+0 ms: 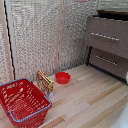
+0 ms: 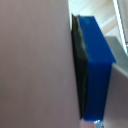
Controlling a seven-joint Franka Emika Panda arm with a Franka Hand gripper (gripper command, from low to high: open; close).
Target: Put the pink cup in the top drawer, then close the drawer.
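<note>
Apparently carrying: pink recepticle [image 2: 35, 65] pressed flush against a blue-tipped finger [image 2: 97, 70], so jaws judged clamped on it, arm itself barely seen from outside. Storage unit [image 1: 107, 37] top drawer looked open; next, gentle lowering inside, release, then pushing shut

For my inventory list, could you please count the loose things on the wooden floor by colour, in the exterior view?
Red: 2, the wire basket and the bowl
Yellow-brown: 1, the box standing against the basket
Total: 3
</note>
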